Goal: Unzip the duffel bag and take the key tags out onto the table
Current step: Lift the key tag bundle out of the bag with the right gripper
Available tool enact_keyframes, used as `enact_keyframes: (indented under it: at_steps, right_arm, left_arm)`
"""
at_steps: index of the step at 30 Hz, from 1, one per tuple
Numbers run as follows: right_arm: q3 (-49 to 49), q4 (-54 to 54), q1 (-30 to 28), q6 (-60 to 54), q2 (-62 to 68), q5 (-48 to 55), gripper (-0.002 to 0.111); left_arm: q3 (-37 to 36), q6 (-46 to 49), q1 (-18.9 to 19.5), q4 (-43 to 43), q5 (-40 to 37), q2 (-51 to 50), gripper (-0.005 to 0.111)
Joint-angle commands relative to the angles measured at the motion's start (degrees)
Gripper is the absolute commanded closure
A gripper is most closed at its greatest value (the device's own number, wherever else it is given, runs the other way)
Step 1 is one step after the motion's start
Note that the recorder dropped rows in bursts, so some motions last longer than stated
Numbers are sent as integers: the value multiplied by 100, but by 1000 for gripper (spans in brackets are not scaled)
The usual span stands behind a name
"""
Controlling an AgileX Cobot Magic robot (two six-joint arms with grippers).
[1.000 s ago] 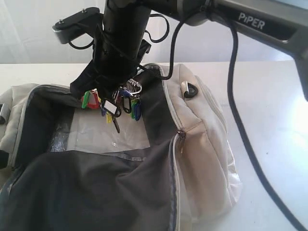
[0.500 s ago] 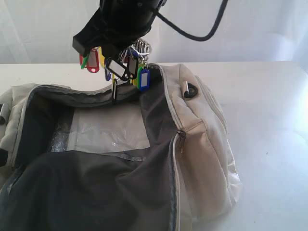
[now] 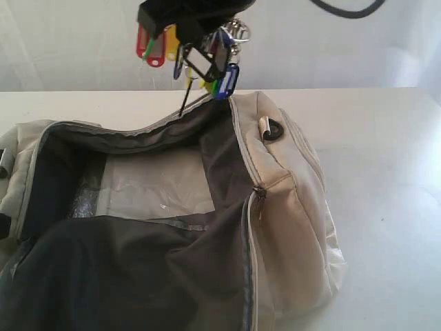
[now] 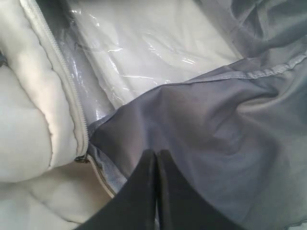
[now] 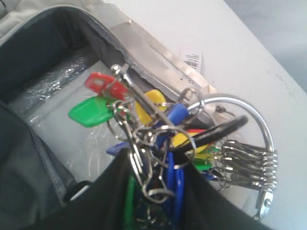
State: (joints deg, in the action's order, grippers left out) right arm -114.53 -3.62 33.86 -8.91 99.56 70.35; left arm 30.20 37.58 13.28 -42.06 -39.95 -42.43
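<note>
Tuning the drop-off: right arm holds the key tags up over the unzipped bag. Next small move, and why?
Probably carry the key tags sideways to the right, out over bare table. The right gripper holds them clear above the duffel bag, but they hang about over its far rim, so releasing here could drop them back inside.

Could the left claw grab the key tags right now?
Probably not. The left claw is shut, low against the duffel bag lining, while the key tags hang high above it in the right claw.
</note>
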Motion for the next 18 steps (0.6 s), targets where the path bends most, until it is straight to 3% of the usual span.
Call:
enact_keyframes:
  at_steps: [1, 18]
  right_arm:
    - [615, -98, -437, 41, -539, -39, 108]
    - [3081, -146, -1991, 16, -2891, -39, 108]
  left_arm:
    - [-49, 20, -39, -73, -50, 37, 107]
    - [-49, 20, -39, -116, 13, 37, 107]
